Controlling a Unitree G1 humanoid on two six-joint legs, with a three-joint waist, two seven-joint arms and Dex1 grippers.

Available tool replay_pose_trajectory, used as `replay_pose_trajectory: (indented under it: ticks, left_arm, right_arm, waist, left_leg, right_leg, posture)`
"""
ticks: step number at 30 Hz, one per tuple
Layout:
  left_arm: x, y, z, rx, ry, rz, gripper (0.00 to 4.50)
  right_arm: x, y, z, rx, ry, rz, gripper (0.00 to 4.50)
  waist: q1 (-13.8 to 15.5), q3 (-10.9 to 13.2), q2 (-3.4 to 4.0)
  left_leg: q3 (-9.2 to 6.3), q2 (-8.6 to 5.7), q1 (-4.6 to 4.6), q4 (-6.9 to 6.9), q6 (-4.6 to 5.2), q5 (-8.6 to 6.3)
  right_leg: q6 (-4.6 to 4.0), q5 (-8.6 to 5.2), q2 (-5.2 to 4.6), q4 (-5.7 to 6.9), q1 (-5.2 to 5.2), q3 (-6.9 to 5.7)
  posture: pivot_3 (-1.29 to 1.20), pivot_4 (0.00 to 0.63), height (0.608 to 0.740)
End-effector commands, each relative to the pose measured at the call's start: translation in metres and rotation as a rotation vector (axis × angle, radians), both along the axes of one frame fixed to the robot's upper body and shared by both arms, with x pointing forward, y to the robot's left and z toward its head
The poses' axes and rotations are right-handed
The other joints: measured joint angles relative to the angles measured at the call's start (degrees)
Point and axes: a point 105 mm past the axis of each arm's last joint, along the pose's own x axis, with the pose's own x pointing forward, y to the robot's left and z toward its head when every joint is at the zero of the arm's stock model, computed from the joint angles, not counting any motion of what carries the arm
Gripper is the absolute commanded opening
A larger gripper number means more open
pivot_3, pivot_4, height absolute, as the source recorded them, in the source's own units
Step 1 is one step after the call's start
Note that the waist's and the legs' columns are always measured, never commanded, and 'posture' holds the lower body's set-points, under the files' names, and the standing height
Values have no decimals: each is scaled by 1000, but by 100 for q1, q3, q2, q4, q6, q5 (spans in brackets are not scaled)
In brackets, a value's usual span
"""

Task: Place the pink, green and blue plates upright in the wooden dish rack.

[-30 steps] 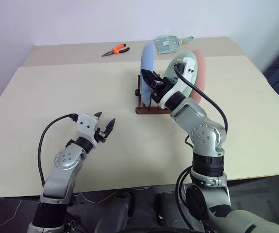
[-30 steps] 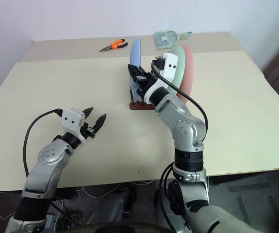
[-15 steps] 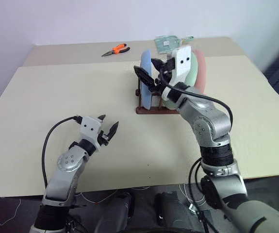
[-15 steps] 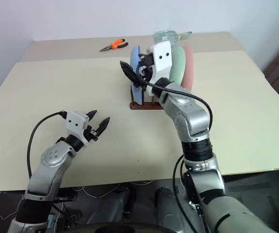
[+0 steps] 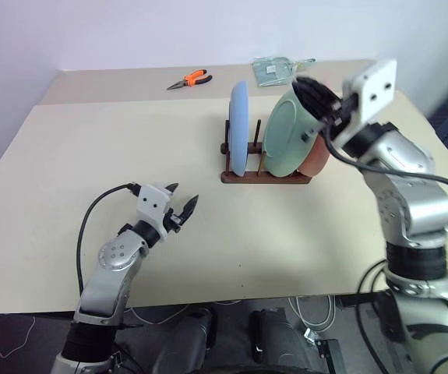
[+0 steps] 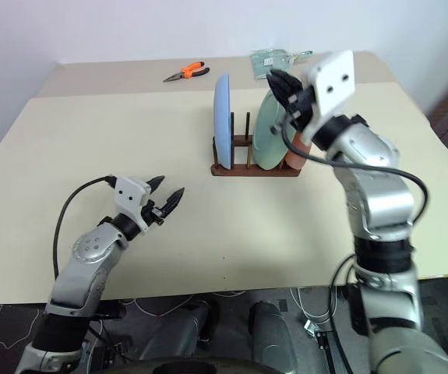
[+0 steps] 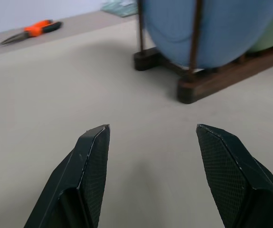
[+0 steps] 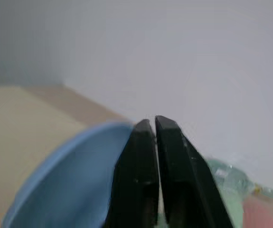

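Note:
The blue plate point(image 5: 239, 128), the green plate point(image 5: 286, 142) and the pink plate point(image 5: 318, 159) all stand upright in the wooden dish rack point(image 5: 264, 178) at mid-table. The pink plate sits mostly behind the green one. My right gripper point(image 5: 301, 82) is shut with nothing in it, raised in the air just above the green plate's top edge and clear of it. In the right wrist view its fingers point(image 8: 148, 142) are pressed together over the blue plate point(image 8: 65, 185). My left gripper point(image 5: 183, 194) hovers open and empty low over the near left of the table, pointing toward the rack point(image 7: 221, 78).
Orange-handled pliers point(image 5: 188, 79) and a clear plastic bag point(image 5: 274, 70) lie at the table's far edge, behind the rack. The beige table point(image 5: 91, 148) has a seam across its far part.
My right gripper has pulled out from among the plates, risen and swung right, rolled over and shut. The plates stay standing in the rack. The left arm has barely shifted.

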Motion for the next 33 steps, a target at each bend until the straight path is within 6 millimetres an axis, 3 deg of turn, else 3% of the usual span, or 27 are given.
replay_pose_trajectory:
  ticks: [1,5,8,13,20,24,33]
  left_arm:
    - [-1,-8,6,27,-38,-55,2974]
    - [-3,-16,3,31,-28,-117,2974]
    - [-6,-26,3,28,-23,-180,2974]
    - [-10,-35,4,23,-21,-235,2974]
    - [-18,-35,-1,30,0,-256,2974]
    - [-21,-34,-4,40,8,-250,2974]
    - [-25,-33,-9,58,24,-243,2974]
  right_arm:
    - [-24,-8,-1,-122,-8,39,14]
    - [-38,-23,-42,-319,108,7,14]
    - [-34,-37,-68,-431,163,-79,14]
    - [-24,-45,-83,-479,177,-147,14]
    - [-7,-43,-83,-472,134,-185,14]
    - [2,-27,-71,-447,76,-145,14]
    - [0,-12,-61,-441,29,-86,14]
  waist:
    - [-4,1,2]
    - [-2,1,1]
    - [-10,1,1]
    - [0,1,0]
    - [3,3,0]
    - [-4,3,1]
    - [9,3,0]
  left_leg:
    - [0,1,0,0,0,0]
    - [0,1,-5,3,2,-2]
    - [4,1,-8,9,2,-2]
    - [5,1,-8,11,2,-2]
    - [5,1,-10,10,3,-2]
    - [5,1,-10,11,3,-1]
    - [3,0,-12,11,5,-3]
  right_leg:
    - [0,-1,0,0,-1,0]
    - [-6,-13,-4,-3,1,-3]
    - [-7,-15,-7,-5,0,-1]
    - [-7,-16,-9,-6,0,-3]
    - [-5,-16,-8,-7,0,-5]
    - [-4,-14,-8,-6,-1,-4]
    - [2,-11,-8,-8,-1,-7]
  posture:
    - [0,150,727]
    - [0,150,727]
    - [0,150,727]
    - [0,150,727]
    - [0,150,727]
    - [0,150,727]
    - [0,150,727]
